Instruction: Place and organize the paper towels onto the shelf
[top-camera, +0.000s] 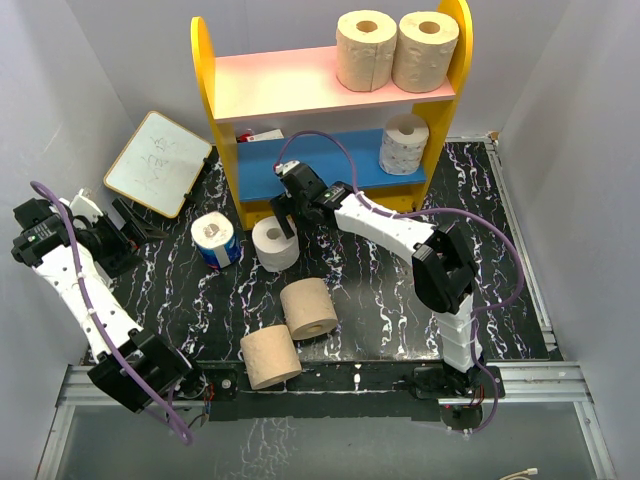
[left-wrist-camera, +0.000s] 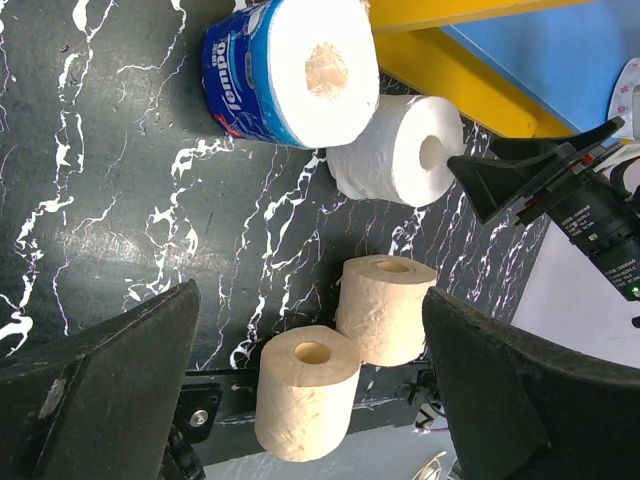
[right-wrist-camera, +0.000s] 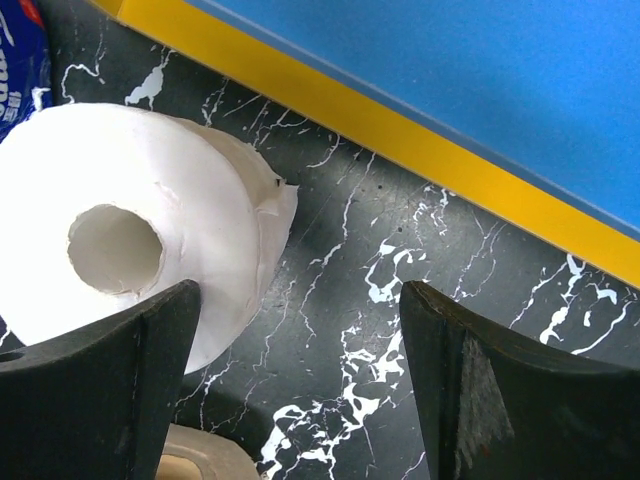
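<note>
Closest to our bases, the near tan roll (top-camera: 270, 357) and the second tan roll (top-camera: 309, 307) just behind it lie on their sides on the black marbled table (top-camera: 370, 310), not yet shelved. The left gripper (left-wrist-camera: 310, 292) hangs off to the left, its fingers spread wide with nothing between them. Farther out, the right gripper (right-wrist-camera: 300, 290) hovers low over the small white roll (right-wrist-camera: 130, 230) with its jaws apart, so we judge the step in hand to be picking up this roll. The right wrist view shows what the overhead view hides: the roll sits toward the left finger rather than centred in the gap. We think the next move calls for closing on the roll. The blue-wrapped roll (top-camera: 215, 240) stands just left of it. Beyond, only the overhead view shows the whole shelf (top-camera: 205, 60). A tan roll (top-camera: 366, 60) and its tan neighbour (top-camera: 425, 60) stand on the pink upper board (top-camera: 270, 85), and a shelved white roll (top-camera: 404, 143) stands on the blue lower board (top-camera: 255, 165). Both boards have room to the left.
</note>
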